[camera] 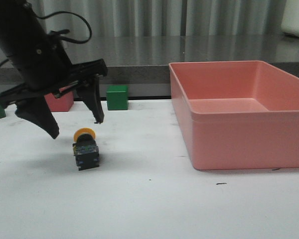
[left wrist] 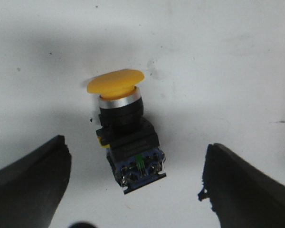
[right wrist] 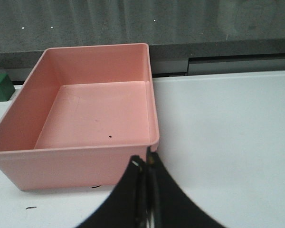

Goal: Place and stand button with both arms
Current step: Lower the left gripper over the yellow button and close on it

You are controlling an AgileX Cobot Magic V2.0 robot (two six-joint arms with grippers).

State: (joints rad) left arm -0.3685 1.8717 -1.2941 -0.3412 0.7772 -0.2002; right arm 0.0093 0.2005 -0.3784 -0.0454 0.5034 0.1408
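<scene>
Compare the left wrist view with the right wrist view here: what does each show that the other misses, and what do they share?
Only the left wrist view shows the button, lying on its side between the wide-open fingers of the left gripper, yellow cap against the table.

Only the right wrist view shows the inside of the pink bin, with nothing in it but a dark speck, a green cube beside it, and the right gripper with fingertips pressed together, holding nothing.

Both show the white table and some of the pink bin, and neither shows the other arm.

The button (camera: 85,148) lay tipped on the white table (camera: 139,199), yellow cap pointing away, dark base nearest.
</scene>
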